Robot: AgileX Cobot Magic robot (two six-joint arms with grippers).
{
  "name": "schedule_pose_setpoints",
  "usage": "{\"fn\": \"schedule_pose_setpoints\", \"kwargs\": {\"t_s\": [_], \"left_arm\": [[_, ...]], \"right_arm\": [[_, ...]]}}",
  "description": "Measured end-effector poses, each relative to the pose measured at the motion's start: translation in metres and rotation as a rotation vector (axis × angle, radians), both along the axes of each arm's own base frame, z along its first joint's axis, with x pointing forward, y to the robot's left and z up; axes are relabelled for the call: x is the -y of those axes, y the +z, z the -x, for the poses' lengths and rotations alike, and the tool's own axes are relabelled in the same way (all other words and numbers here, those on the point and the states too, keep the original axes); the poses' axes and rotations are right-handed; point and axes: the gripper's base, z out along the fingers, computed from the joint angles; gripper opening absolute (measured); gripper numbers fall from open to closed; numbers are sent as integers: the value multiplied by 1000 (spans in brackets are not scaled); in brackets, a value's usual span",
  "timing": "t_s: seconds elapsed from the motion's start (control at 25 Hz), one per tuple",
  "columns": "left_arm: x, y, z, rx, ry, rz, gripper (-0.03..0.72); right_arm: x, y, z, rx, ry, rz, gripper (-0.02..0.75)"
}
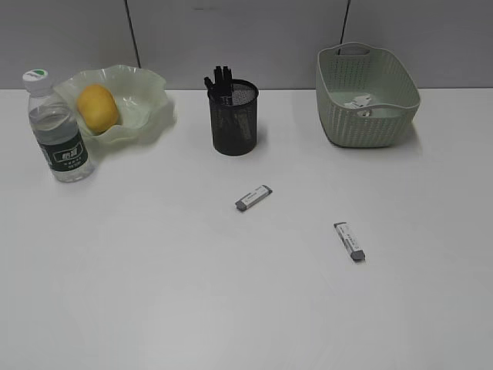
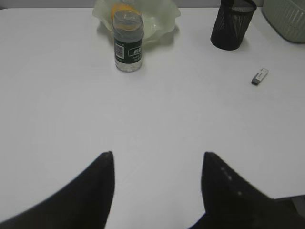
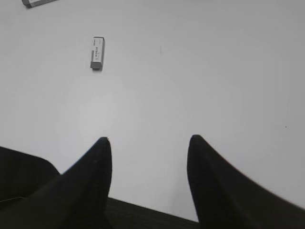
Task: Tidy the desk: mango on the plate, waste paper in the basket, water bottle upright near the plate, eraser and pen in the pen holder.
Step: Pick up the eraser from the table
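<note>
- Desk (image 1: pixel 154 293): plain white top, fills most of ext. view.
- Mango (image 1: pixel 97 106): yellow-orange, lying in the plate (image 1: pixel 150 96) (pale green, wavy rim), back-left of desk.
- Water bottle (image 1: pixel 58 129): upright, white cap on, dark green label; just beside the plate, at its front-left. In L wrist view the bottle stands in front of the plate and partly hides the mango.
- Pen holder (image 1: pixel 234 117): black mesh cup, back-centre, dark pens sticking out of the top, leaning left.
- Basket (image 1: pixel 367 95): pale green woven-look, back-right. Waste paper (image 1: pixel 360 102) inside, white crumpled wad on the basket floor.
- Two erasers on open desk, both grey-and-white, both lying flat: centre eraser (image 1: pixel 253 198) in front of the pen holder, well apart from it; right eraser (image 1: pixel 350 241) further front and right, apart from the first.
- L gripper (image 2: pixel 157 155): fingers spread apart, nothing between them, over bare desk; bottle, plate and holder well ahead of it.
- R gripper (image 3: pixel 147 139): fingers likewise apart, holding nothing, over bare desk; right eraser ahead and to its left, no contact.
- Neither gripper visible in ext. view.
</note>
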Motion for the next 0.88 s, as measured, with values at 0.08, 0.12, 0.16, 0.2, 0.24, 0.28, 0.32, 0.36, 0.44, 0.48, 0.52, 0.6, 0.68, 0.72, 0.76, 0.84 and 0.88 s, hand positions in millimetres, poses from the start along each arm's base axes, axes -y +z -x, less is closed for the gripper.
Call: {"fn": "schedule_pose_setpoints", "kwargs": {"t_s": [0.08, 0.12, 0.16, 0.2, 0.24, 0.28, 0.32, 0.36, 0.44, 0.48, 0.52, 0.6, 0.68, 0.72, 0.76, 0.84, 0.88], "left_arm": [[0, -1, -1, 7, 0, 1, 445], [0, -2, -2, 7, -1, 0, 445], [1, -2, -3, 9, -3, -2, 445], [1, -3, -3, 12, -5, -3, 445], [1, -3, -4, 14, -6, -3, 445], [1, -4, -5, 18, -6, -3, 445], [1, -4, -5, 21, -7, -3, 445], [2, -4, -5, 22, -9, 0, 445], [2, -4, -6, 22, -12, 4, 445], [2, -4, -6, 22, -13, 5, 445], [2, -4, -6, 22, -13, 5, 445], [2, -4, -6, 22, -13, 5, 445], [2, -4, -6, 22, -13, 5, 445], [2, -4, -6, 22, -14, 6, 445], [2, -4, -6, 21, -14, 6, 445], [2, -4, -6, 21, -14, 6, 445], [2, -4, -6, 21, -14, 6, 445]], "right_arm": [[0, 0, -1, 0, 0, 0, 414], [-1, 0, -3, -7, 1, 2, 414], [-2, -2, -6, -24, 1, 8, 414], [-3, -3, -10, -44, 1, 14, 414], [-5, -5, -16, -70, 1, 22, 414], [-7, -8, -22, -100, 2, 32, 414], [-9, -11, -30, -133, 2, 42, 414], [-12, -13, -37, -157, 3, 49, 414], [-18, -18, -54, -222, 4, 69, 414], [-20, -19, -63, -244, 5, 76, 414], [-25, -24, -77, -295, 5, 92, 414], [-31, -22, -97, -333, 6, 101, 414], [-39, -23, -120, -372, 5, 108, 414], [-43, -23, -133, -393, 5, 108, 414], [-47, -23, -144, -406, 4, 107, 414], [-57, -25, -170, -438, 2, 100, 414], [-61, -27, -181, -451, 2, 97, 414]]}}
